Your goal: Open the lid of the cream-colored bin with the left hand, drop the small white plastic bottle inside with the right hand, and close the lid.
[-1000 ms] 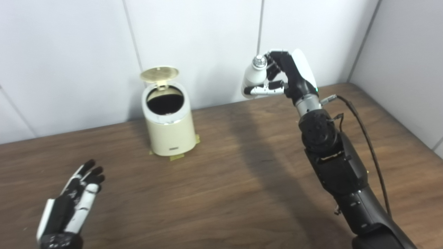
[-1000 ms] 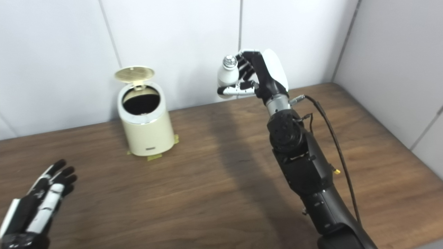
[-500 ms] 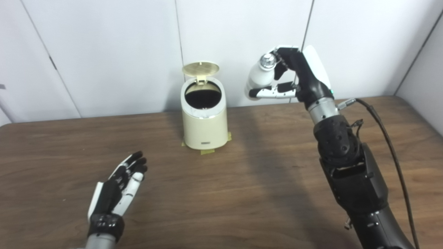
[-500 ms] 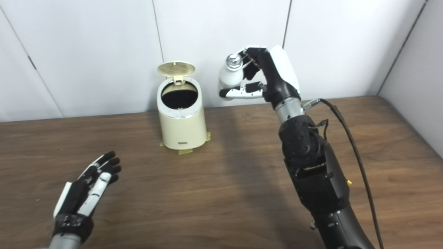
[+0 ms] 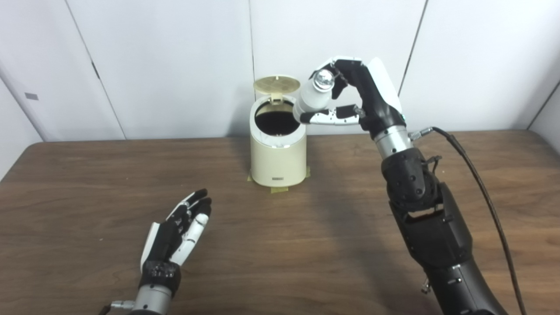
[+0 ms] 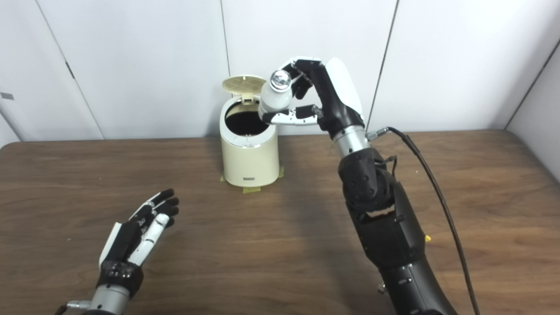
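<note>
- Right hand (image 5: 363, 103): raised above the far part of the table, fingers and thumb clamped on the small white plastic bottle (image 5: 313, 94). Thumb runs under the bottle's body; fingers curl over its far side near the cap.
- Small white plastic bottle: held tilted, its silver cap (image 5: 324, 77) pointing up and toward the camera, its base directed down and left. The base sits at the right edge of the bin opening, above the rim; whether it touches the rim cannot be told.
- Cream-colored bin (image 5: 278, 153): upright near the far edge of the table, close to the wall. The interior shows dark. A small label is on its near face, low down.
- Lid (image 5: 276, 83): swung up on the hinge at the far side of the bin, standing roughly upright against the wall panel, ribbed underside facing the camera.
- Tape pieces (image 5: 279, 190): yellowish strips on the table at the foot of the bin, showing at its near, left and right sides.
- Left hand (image 5: 177, 236): low over the near left part of the table, palm turned up and inward, fingers extended and slightly apart, holding nothing. It is well apart from the bin.
- Right arm (image 5: 422, 205): reaches from the near right corner up toward the bin; a black cable (image 5: 481, 188) runs along its right side from the wrist.
- Table (image 5: 87, 183): dark wood grain surface.
</note>
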{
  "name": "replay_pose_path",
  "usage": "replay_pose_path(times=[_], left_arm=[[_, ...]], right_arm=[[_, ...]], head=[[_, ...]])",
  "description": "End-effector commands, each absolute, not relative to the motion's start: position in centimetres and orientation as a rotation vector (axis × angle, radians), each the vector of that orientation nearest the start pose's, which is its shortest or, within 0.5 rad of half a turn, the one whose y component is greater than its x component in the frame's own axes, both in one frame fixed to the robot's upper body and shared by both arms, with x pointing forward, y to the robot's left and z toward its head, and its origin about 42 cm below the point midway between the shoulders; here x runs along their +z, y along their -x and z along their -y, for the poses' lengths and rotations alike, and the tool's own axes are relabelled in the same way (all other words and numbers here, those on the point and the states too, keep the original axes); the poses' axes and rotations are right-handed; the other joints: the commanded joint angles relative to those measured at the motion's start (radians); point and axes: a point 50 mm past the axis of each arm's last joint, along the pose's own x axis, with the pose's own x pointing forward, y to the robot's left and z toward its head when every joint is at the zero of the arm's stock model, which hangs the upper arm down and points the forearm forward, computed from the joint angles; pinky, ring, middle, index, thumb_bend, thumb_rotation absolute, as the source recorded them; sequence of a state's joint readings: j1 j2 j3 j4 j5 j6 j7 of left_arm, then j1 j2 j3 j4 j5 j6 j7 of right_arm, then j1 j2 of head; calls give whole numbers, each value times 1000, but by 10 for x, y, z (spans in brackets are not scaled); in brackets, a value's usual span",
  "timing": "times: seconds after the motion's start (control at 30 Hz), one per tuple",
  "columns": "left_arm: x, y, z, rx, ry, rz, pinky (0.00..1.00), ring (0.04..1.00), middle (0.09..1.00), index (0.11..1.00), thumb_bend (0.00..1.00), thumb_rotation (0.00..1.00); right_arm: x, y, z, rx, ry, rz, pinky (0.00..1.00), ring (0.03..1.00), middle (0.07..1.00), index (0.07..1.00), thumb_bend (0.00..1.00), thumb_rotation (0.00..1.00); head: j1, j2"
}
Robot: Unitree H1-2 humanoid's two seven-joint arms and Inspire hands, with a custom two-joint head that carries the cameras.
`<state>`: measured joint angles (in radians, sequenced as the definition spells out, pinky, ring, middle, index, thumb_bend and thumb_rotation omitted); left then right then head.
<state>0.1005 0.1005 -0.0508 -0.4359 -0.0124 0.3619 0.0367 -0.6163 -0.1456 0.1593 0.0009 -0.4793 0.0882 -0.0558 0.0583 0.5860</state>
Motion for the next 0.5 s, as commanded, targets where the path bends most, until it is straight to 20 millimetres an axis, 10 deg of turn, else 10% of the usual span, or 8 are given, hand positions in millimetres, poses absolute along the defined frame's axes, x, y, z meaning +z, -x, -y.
replay_pose_path(times=[0.0,0.47], left_arm=[[162,-231,-218,16,-42,7,865,852,851,889,598,619],[156,-232,-209,18,-33,7,837,854,844,888,599,617]], right_arm=[[339,-431,149,28,603,723,386,431,485,493,521,0],[319,-457,137,-12,533,702,367,423,494,491,521,0]], head=[[1,1],[47,-15]])
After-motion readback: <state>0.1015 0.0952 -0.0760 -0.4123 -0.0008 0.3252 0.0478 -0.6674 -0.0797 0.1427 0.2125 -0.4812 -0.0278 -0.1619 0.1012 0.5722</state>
